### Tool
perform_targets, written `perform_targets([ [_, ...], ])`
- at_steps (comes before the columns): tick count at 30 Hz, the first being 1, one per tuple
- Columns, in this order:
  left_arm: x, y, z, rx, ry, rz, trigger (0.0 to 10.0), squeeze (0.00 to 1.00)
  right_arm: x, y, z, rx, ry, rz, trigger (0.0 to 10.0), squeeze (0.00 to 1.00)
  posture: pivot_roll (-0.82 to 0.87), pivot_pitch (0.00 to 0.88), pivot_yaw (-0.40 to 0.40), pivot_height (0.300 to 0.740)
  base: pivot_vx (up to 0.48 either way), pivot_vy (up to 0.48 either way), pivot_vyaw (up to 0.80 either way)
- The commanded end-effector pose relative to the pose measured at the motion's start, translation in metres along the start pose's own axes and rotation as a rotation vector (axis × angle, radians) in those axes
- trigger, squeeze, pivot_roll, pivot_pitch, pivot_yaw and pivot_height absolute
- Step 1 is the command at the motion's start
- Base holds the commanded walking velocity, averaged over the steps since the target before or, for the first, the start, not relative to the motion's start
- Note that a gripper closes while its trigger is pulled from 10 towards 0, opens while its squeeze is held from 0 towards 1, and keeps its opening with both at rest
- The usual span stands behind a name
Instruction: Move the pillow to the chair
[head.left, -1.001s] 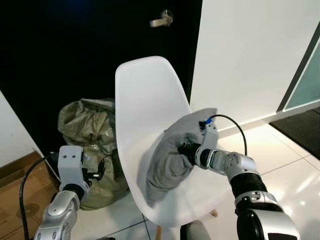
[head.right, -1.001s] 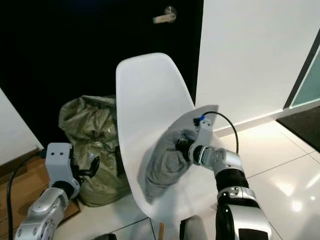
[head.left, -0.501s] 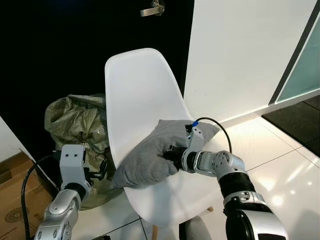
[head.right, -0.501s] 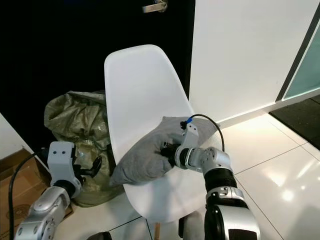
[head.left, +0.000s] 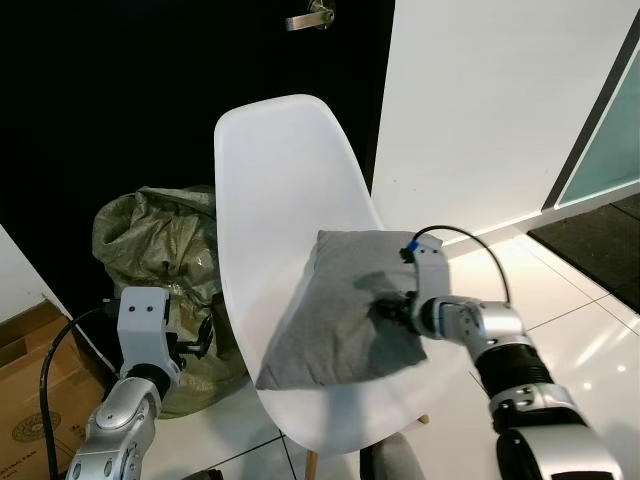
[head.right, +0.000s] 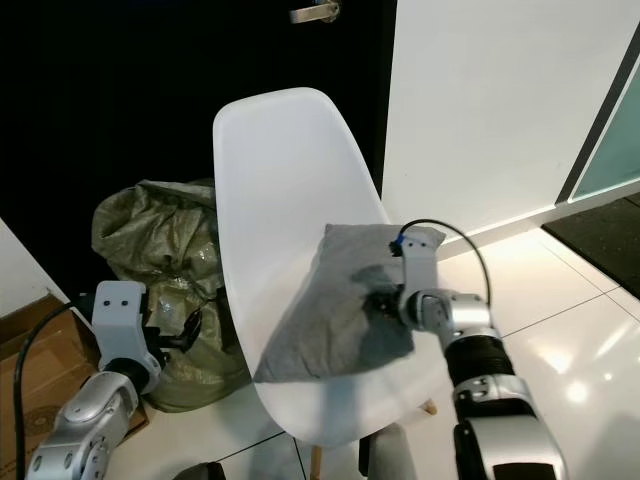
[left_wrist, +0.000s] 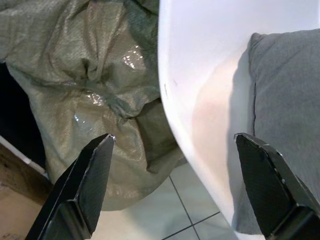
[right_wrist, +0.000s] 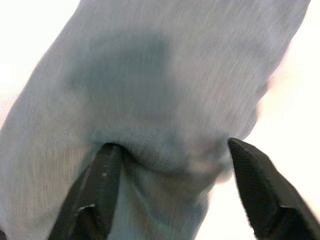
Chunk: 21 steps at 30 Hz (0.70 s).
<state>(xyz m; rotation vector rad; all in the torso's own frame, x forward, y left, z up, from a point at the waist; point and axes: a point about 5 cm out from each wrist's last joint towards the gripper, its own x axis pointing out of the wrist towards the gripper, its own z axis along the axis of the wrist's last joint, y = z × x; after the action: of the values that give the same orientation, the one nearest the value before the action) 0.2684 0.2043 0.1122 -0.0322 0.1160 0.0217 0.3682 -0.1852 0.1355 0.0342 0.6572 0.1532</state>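
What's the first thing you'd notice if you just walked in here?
A big white chair stands in front of a black door, with a grey pillow lying flat on its seat. The right gripper is open over the pillow. A crumpled green sack sits on the floor beside the chair.

A white chair (head.left: 280, 190) stands on a shiny white tile floor (head.left: 590, 330), in front of a dark door. A grey pillow (head.left: 335, 310) lies flat on the chair's seat, with its top edge against the chair's back. A crumpled green sack (head.left: 160, 250) sits on the floor just beside the chair, and a brown cardboard box (head.left: 25, 400) is near the sack.
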Motion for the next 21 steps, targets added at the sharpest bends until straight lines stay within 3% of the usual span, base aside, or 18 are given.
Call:
perform_targets([
  [1,0.000,0.004,0.000,-0.008,0.004,0.012,10.0,0.00,-0.005,0.007,0.015,-0.032,-0.035,0.041,10.0,1.00,-0.15,0.035,-0.005,0.573,0.000,0.000,0.00],
  [7,0.001,0.003,0.002,-0.012,0.000,0.014,10.0,0.00,-0.008,0.008,0.019,0.001,-0.045,0.088,10.0,1.00,-0.16,0.037,-0.005,0.573,0.000,0.000,0.00],
  [9,0.002,0.001,0.003,-0.015,-0.003,0.012,10.0,0.00,-0.011,0.010,0.020,-0.054,-0.041,0.119,10.0,1.00,-0.15,0.042,-0.007,0.573,0.000,0.000,0.00],
  [10,0.002,0.001,0.003,-0.015,-0.005,0.011,10.0,0.00,-0.013,-0.001,0.026,-0.136,-0.079,0.026,10.0,1.00,-0.15,0.044,-0.006,0.573,0.000,0.000,0.00],
  [11,0.002,0.001,0.003,-0.015,-0.005,0.011,10.0,0.00,-0.013,-0.001,0.026,-0.136,-0.079,0.026,10.0,1.00,-0.15,0.044,-0.006,0.573,0.000,0.000,0.00],
  [13,0.002,-0.002,0.004,-0.018,-0.007,0.009,10.0,0.00,-0.020,-0.020,0.045,-0.241,-0.182,-0.145,10.0,1.00,-0.15,0.044,-0.006,0.573,0.000,0.000,0.00],
  [14,0.002,-0.002,0.004,-0.019,-0.008,0.009,10.0,0.00,-0.022,-0.024,0.051,-0.253,-0.218,-0.178,10.0,1.00,-0.15,0.044,-0.006,0.573,0.000,0.000,0.00],
  [15,0.002,-0.003,0.004,-0.018,-0.011,0.010,10.0,0.00,-0.024,-0.019,0.057,-0.216,-0.273,-0.128,10.0,1.00,-0.16,0.043,-0.006,0.573,0.000,0.000,0.00],
  [16,0.003,-0.004,0.005,-0.018,-0.016,0.015,10.0,0.00,-0.026,-0.010,0.064,-0.167,-0.345,-0.049,10.0,0.00,-0.16,0.045,-0.007,0.573,0.000,0.000,0.00],
  [21,0.005,-0.003,0.008,-0.028,-0.031,0.050,10.0,0.00,-0.030,0.011,0.067,-0.071,-0.462,0.118,10.0,0.00,-0.16,0.045,-0.009,0.583,0.000,0.000,0.00],
])
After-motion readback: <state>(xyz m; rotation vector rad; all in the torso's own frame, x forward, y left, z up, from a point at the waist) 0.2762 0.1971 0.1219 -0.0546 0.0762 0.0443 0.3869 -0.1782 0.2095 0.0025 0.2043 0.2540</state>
